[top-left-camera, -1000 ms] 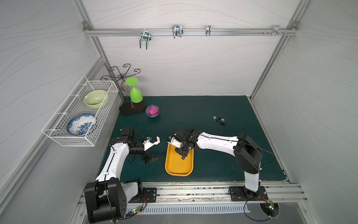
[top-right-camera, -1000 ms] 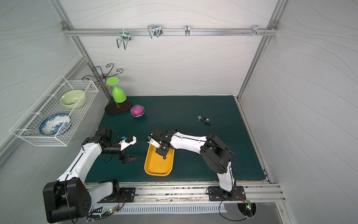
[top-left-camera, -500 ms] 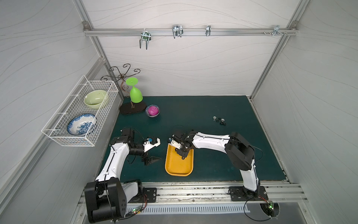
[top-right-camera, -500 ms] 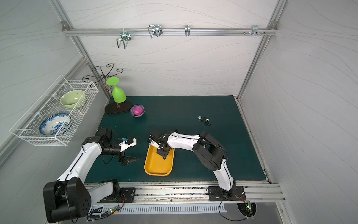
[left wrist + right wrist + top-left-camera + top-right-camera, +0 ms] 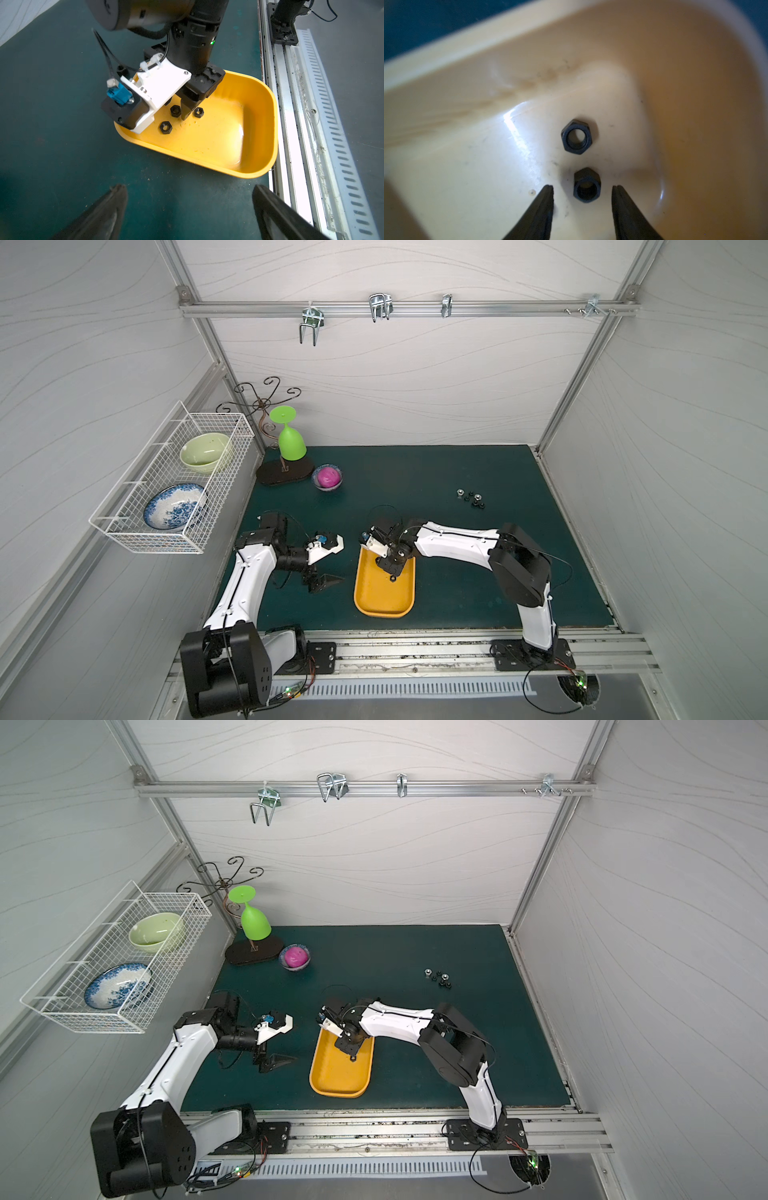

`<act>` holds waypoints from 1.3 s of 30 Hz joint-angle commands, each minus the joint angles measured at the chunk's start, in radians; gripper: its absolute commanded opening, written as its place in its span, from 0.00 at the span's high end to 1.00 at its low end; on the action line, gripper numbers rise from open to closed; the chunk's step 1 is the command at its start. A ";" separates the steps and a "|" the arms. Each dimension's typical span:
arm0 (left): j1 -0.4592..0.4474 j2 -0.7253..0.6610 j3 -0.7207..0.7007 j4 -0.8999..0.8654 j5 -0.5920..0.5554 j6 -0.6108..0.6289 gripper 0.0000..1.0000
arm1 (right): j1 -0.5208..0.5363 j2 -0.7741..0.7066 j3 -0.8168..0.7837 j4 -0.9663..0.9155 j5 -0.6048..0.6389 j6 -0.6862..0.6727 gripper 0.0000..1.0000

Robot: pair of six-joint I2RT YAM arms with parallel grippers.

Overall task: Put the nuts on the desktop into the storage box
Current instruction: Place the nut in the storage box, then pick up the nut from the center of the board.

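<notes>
The yellow storage box (image 5: 384, 597) (image 5: 338, 1077) lies near the front edge of the dark teal desktop (image 5: 457, 572). My right gripper (image 5: 388, 568) (image 5: 582, 187) is low inside the box's far end, open. A black nut (image 5: 586, 186) lies loose on the box floor between its fingertips, with a gap on each side. A second nut (image 5: 576, 137) lies just beyond it. The left wrist view shows three black nuts (image 5: 165, 127) in the box (image 5: 274, 124). Several nuts (image 5: 470, 497) (image 5: 438, 978) sit in a cluster at the desktop's far right. My left gripper (image 5: 334, 572) (image 5: 190, 193) hovers left of the box, open and empty.
A small bowl with a pink ball (image 5: 328, 477) and a green goblet (image 5: 291, 443) on a dark stand are at the back left. A white wire basket (image 5: 174, 481) with two bowls hangs on the left wall. A metal rail (image 5: 415, 649) runs along the front.
My right gripper has opened inside the box and the nut it carried now lies on the box floor. Its elbow has shifted left, then a little back to the right. The left arm has not moved.
</notes>
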State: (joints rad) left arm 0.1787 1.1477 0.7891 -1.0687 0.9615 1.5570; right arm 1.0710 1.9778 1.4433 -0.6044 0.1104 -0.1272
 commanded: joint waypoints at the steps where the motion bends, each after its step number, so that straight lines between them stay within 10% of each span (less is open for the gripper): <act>1: -0.024 -0.031 0.044 -0.058 0.004 0.011 0.01 | -0.012 -0.096 0.002 -0.031 -0.037 0.061 0.49; 7: -0.109 -0.050 0.080 -0.030 -0.033 -0.118 0.01 | -0.020 -0.177 -0.008 -0.049 -0.055 0.149 0.47; 17: -0.156 -0.047 0.158 -0.103 0.305 -0.227 0.01 | -0.082 -0.386 -0.039 -0.090 0.022 0.357 0.26; 23: -0.261 -0.018 0.198 0.088 0.179 -0.524 0.01 | -0.091 -0.502 -0.065 -0.107 0.170 0.421 0.01; 29: -0.364 0.031 0.265 0.161 0.026 -0.674 0.01 | -0.093 -0.603 -0.125 -0.132 0.395 0.594 0.01; 39: -0.461 0.160 0.346 0.267 -0.202 -0.881 0.01 | -0.222 -0.752 -0.261 -0.143 0.289 0.780 0.01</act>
State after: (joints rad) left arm -0.2554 1.2697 1.0878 -0.8734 0.8585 0.7887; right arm 0.8745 1.2488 1.2083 -0.7361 0.4301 0.5888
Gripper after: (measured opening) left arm 0.986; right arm 0.988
